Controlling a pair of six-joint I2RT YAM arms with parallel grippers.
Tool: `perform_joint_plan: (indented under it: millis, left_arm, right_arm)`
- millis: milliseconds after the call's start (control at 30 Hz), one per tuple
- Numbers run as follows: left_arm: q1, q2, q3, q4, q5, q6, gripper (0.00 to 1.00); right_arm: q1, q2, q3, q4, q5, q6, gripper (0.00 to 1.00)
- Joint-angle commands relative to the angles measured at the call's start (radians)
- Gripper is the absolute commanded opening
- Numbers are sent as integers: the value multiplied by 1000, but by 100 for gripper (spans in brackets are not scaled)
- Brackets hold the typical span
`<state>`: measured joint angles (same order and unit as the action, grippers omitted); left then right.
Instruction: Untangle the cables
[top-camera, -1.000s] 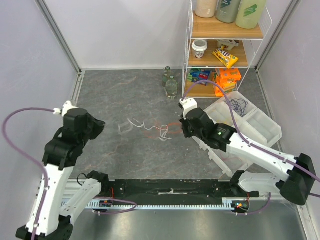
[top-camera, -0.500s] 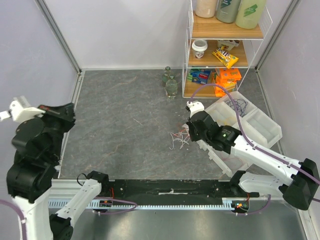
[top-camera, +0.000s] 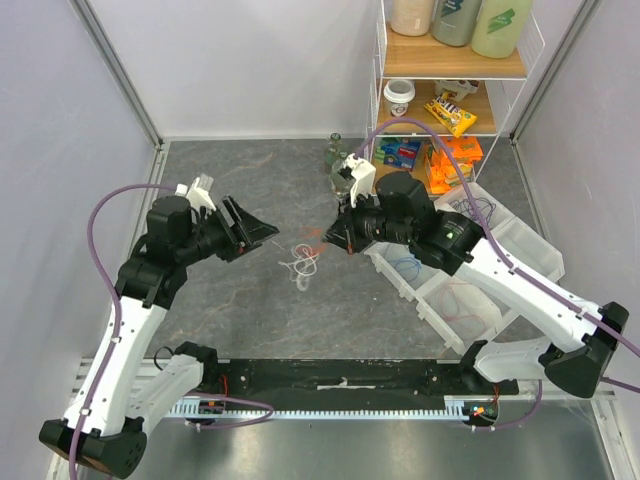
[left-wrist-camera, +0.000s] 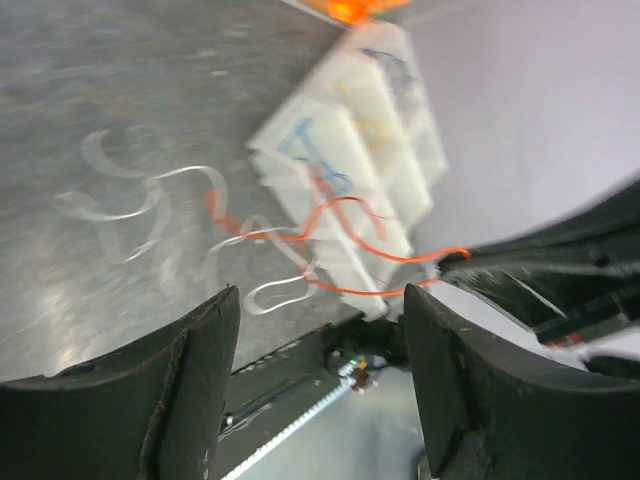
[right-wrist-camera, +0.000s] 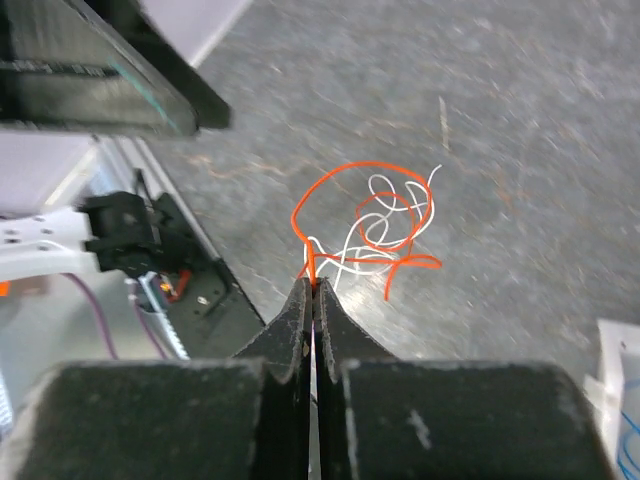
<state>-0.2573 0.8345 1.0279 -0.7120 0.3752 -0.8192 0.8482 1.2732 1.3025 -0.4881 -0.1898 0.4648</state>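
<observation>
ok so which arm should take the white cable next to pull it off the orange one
Left, probably. The right end effector is shut on the orange cable, which is looped with the white cable; the left end effector is open, empty and facing them.

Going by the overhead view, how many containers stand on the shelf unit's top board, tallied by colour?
white container: 1
dark container: 1
pale green container: 1
Total: 3

Left arm (top-camera: 118, 345), right arm (top-camera: 530, 295): white shells, black joints. Purple hose (top-camera: 97, 212) loops behind black, wedge-shaped fingers (left-wrist-camera: 190, 400).
</observation>
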Motion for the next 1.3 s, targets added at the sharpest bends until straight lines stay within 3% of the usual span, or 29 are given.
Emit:
perform_joint_plan:
  millis: [0,167,400,567,800,1267]
  left_arm:
    - [-19,-18,17,316,336,-15,73]
    - [-144,24,133,255,240,187,71]
    - [-247,67,192,189,170,396,70]
    - [-249,32,152,213,151,362,57]
    - [-249,-95,-52,327,87,348,71]
    - [-247,-101,-175,528,67,147,57]
  right_arm:
    - [3,34,148,-6,-141,23,0]
    - [5,94,256,-26,-285,35,0]
    - [3,92,287,-30,-319,17,0]
    - [3,61,310,-40,-174,64,0]
    - [3,89,432,-30,-207,141,0]
    - [3,97,480,-27,-203,166,0]
